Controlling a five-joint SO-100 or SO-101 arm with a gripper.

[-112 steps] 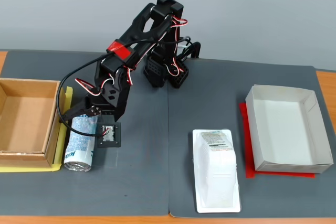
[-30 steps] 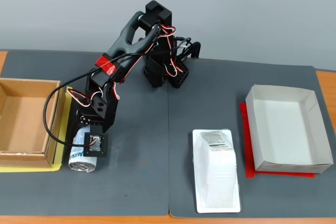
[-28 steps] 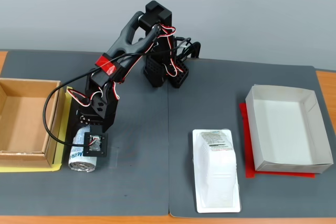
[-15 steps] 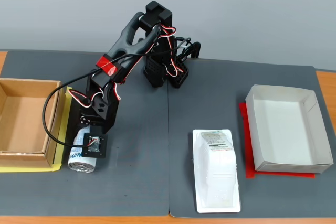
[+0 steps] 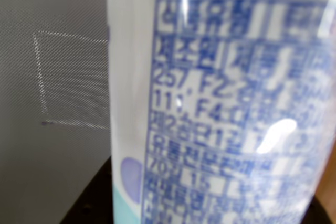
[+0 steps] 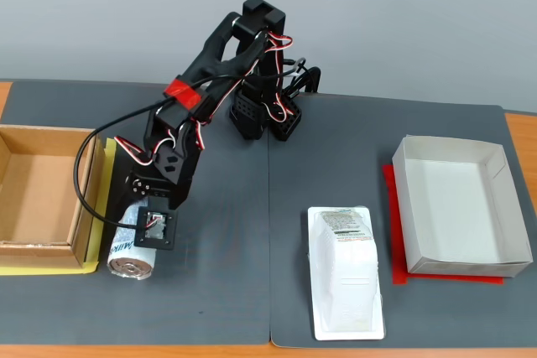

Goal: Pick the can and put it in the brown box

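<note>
The can, white with blue print and a silver end, lies on the grey mat just right of the brown box, silver end toward the front edge. My gripper reaches down over its far half and is shut on it. In the wrist view the can fills most of the frame, its blue print blurred, with a dark finger at its lower left. The brown box is open and nothing lies in it. I cannot tell whether the can still rests on the mat.
A white tray pack lies front centre on the mat. A white rectangular box on a red sheet stands at the right. The arm's base sits at the back centre. A yellow sheet lies under the brown box.
Earlier the gripper stood beside the can's far end; it then moved forward over the can. In the last half second the arm's elbow rose and shifted right, and the can turned slightly.
</note>
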